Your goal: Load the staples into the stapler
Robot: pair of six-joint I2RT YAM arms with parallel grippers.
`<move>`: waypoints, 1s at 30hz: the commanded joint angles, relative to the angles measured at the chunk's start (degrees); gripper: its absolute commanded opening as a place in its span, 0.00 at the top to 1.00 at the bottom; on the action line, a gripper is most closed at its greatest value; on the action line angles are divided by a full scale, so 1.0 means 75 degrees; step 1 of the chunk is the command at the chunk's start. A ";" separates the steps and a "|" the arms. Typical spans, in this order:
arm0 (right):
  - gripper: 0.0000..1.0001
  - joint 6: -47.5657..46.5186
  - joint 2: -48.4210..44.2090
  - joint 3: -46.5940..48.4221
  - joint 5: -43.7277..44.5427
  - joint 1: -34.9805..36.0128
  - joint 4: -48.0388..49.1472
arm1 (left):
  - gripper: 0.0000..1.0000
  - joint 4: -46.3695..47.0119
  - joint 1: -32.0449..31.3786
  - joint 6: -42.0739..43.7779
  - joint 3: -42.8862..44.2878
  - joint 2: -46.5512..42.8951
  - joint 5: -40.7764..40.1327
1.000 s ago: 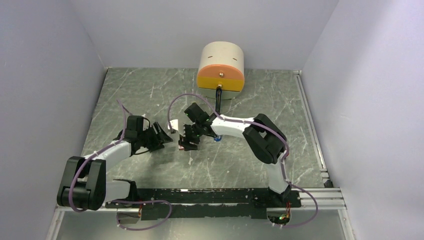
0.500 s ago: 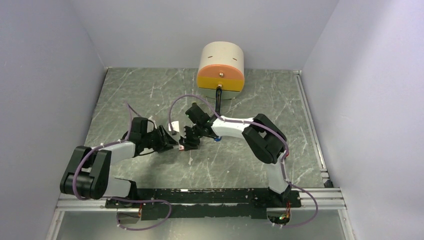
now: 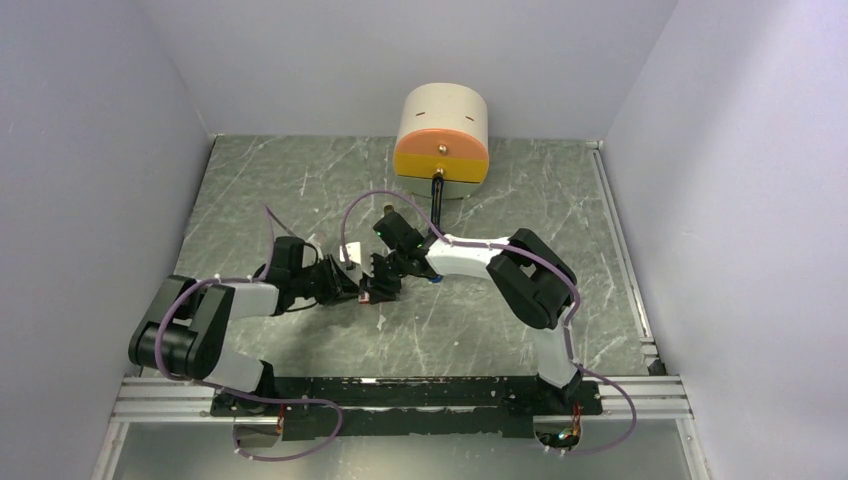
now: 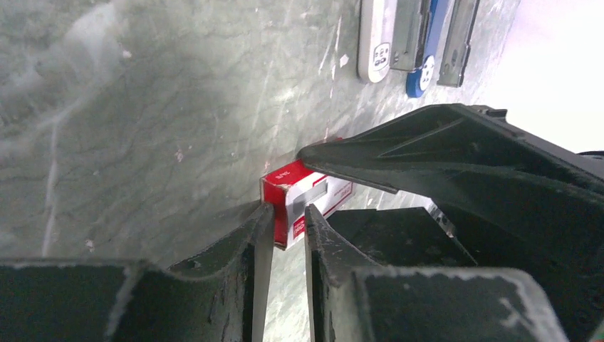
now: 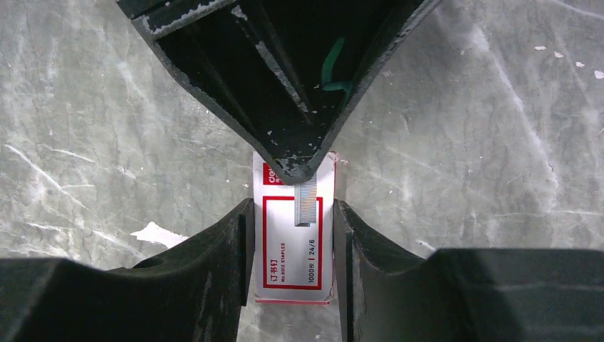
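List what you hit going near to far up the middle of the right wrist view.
staple box → staple strip → left gripper, its tip over the box's far end

The table (image 5: 463,142) looks like veined grey-green stone with a slight sheen. The box (image 5: 292,249) is smooth printed card. The staples (image 5: 306,203) are ribbed, bright metal. The gripper fingers (image 5: 206,285) are matt black plastic, scuffed pale along the edges.

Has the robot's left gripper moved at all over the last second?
Yes. The left gripper has slid rightward, nearer the line of the orange-fronted drum at the back, up to the red-and-white box.
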 commanded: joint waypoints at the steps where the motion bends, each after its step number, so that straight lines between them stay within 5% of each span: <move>1: 0.60 0.0227 -0.0146 -0.0133 -0.0202 0.0044 0.0167 | 0.73 0.0532 -0.0101 -0.0089 -0.0140 0.0172 0.0322; 13: 0.58 0.0312 -0.0102 -0.0186 -0.0233 0.0215 0.0320 | 0.78 0.1468 -0.0245 -0.0424 -0.0313 0.0415 0.0857; 30: 0.48 0.0939 -0.0144 -0.0439 0.0451 0.0476 0.1156 | 0.81 0.0772 -0.0422 -0.0109 -0.0112 0.0094 0.0679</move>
